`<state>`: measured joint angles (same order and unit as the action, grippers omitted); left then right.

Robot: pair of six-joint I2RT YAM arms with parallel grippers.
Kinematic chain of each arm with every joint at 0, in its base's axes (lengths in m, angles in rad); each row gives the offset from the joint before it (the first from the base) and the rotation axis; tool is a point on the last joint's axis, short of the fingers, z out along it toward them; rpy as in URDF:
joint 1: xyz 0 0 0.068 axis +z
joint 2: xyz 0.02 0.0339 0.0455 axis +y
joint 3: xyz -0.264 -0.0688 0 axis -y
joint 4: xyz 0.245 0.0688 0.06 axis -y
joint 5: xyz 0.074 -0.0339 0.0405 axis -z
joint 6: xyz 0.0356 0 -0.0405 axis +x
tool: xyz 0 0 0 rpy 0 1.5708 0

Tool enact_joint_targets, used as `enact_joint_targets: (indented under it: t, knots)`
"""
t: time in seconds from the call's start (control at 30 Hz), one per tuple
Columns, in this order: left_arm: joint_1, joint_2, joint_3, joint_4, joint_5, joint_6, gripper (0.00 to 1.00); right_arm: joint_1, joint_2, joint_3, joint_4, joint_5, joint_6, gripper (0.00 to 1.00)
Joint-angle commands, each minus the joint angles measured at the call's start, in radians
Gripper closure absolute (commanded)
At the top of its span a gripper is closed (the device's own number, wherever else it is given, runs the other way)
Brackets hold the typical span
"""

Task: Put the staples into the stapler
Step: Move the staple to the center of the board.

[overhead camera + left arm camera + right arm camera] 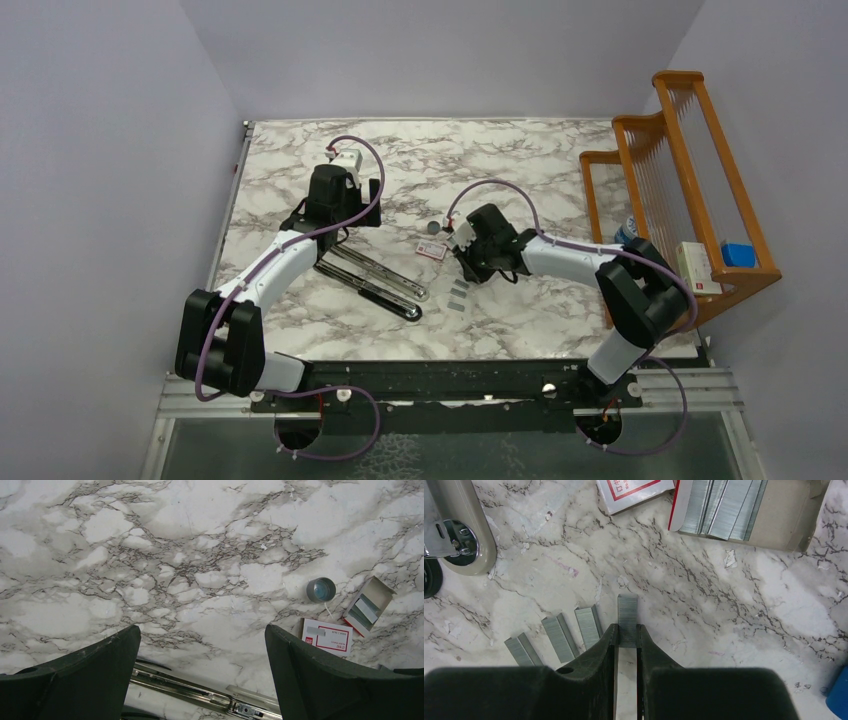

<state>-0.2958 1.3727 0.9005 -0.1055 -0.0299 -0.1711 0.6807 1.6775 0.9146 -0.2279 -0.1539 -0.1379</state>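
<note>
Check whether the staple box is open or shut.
Open: the tray lies out of its red-and-white sleeve, staple strips showing inside.

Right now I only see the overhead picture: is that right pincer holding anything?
Observer: Yes. Its wrist camera shows the right pincer pinching one strip of staples at the near end.
Operator: Are there any spares?
Observer: Yes, several more strips sit packed in the open box beyond it.
Operator: And the other arm?
Observer: The left pincer stands wide open and empty, with the stapler lying close by its fingers.
</note>
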Motion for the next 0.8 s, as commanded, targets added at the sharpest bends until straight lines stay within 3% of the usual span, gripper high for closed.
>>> enact_joint_targets:
  t: [0.0, 0.27, 0.77]
  knots:
    - [0.005, -0.011, 0.015, 0.019, 0.003, 0.01, 0.02, 0.005, -0.047, -0.031, 0.017, -0.008, 0.053, 0.89]
    - [0.006, -0.012, 0.016, 0.017, -0.006, 0.008, 0.02, 0.006, -0.042, -0.054, 0.089, -0.004, 0.063, 0.86]
    - [0.006, -0.027, 0.013, 0.013, -0.041, 0.017, 0.02, 0.018, 0.071, 0.032, 0.116, -0.141, -0.097, 0.81]
